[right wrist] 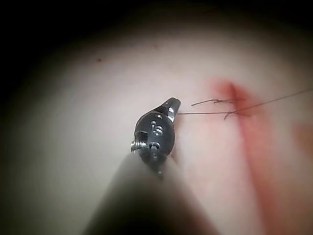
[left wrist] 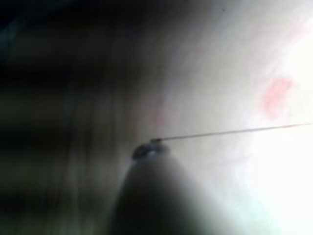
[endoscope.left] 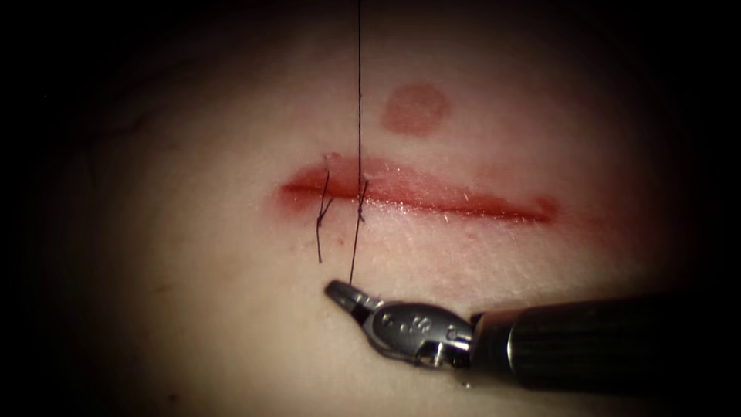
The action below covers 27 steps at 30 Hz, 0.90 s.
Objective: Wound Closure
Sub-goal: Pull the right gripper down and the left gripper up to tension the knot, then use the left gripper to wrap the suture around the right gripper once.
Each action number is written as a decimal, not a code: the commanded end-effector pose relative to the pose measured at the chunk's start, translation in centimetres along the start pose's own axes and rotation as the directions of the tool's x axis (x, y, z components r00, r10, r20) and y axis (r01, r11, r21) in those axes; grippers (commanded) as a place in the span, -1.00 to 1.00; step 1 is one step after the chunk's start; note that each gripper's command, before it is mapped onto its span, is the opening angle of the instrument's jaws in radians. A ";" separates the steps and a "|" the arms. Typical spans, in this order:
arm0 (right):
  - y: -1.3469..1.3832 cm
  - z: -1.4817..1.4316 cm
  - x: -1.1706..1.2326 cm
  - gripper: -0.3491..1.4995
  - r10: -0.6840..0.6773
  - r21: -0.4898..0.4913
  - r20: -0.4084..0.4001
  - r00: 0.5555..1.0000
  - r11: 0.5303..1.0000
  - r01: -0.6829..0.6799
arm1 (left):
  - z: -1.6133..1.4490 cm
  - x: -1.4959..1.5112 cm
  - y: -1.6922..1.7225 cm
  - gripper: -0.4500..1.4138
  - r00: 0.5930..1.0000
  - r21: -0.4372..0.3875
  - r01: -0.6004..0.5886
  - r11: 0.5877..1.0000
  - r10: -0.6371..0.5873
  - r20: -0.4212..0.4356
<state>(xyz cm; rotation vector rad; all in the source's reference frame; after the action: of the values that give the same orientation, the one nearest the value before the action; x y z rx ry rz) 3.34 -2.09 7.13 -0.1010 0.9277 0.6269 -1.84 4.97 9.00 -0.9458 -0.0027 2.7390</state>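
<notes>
Nearby, right claw (endoscope.left: pixel 340 293) grips thread (endoscope.left: pixel 359 93) beside knotted cut ends (endoscope.left: pixel 321 220).

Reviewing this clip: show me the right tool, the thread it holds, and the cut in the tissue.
right tool (endoscope.left: pixel 340 293), endoscope view: jaw tips, shut on the thread's lower end.
thread (endoscope.left: pixel 359 116), endoscope view: taut strand rising above the cut.
cut (endoscope.left: pixel 463 202), endoscope view: red line, right of the stitches.

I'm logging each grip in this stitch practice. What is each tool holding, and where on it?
The right tool grips the thread at its near end. The left tool holds the thread's far end. No needle seen.
</notes>
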 end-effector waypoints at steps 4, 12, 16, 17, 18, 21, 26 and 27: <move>-0.11 0.03 -0.07 -1.00 -0.003 0.015 0.011 1.000 1.000 0.003 | 0.16 0.11 -0.14 -1.00 1.000 0.033 0.011 0.999 -0.010 -0.013; -0.15 0.03 -0.13 -1.00 -0.010 0.027 0.022 1.000 1.000 0.010 | 0.29 0.18 -0.14 -1.00 1.000 0.038 0.002 0.999 -0.001 -0.018; -0.18 0.02 -0.13 -1.00 -0.013 0.038 0.027 1.000 0.999 0.012 | 0.29 0.17 -0.17 -1.00 1.000 0.041 -0.004 0.999 0.005 -0.020; -0.18 0.02 -0.14 -1.00 -0.014 0.039 0.029 0.999 0.999 0.013 | 0.29 0.17 -0.17 -1.00 1.000 0.040 -0.004 0.999 0.005 -0.020; -0.19 0.02 -0.14 -1.00 -0.015 0.043 0.030 0.999 0.999 0.013 | 0.29 0.17 -0.18 -1.00 1.000 0.040 -0.004 0.999 0.005 -0.020; -0.18 0.03 -0.14 -1.00 -0.014 0.042 0.030 0.999 0.999 0.013 | 0.29 0.15 -0.15 -1.00 1.000 0.041 -0.013 0.999 0.014 -0.019; -0.11 0.01 -0.13 -1.00 -0.011 0.043 0.036 0.999 0.999 0.010 | 0.29 0.08 0.14 -1.00 0.999 0.038 -0.031 0.999 0.032 -0.027; -0.10 0.01 -0.13 -1.00 -0.017 0.041 0.037 0.999 0.999 0.015 | 0.28 0.06 0.21 -1.00 0.999 0.031 -0.036 0.999 0.037 -0.025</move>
<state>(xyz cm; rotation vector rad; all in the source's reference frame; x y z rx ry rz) 3.31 -2.16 7.18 -0.0643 0.9029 0.5933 -2.05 4.67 9.12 -0.9825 0.0586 2.7545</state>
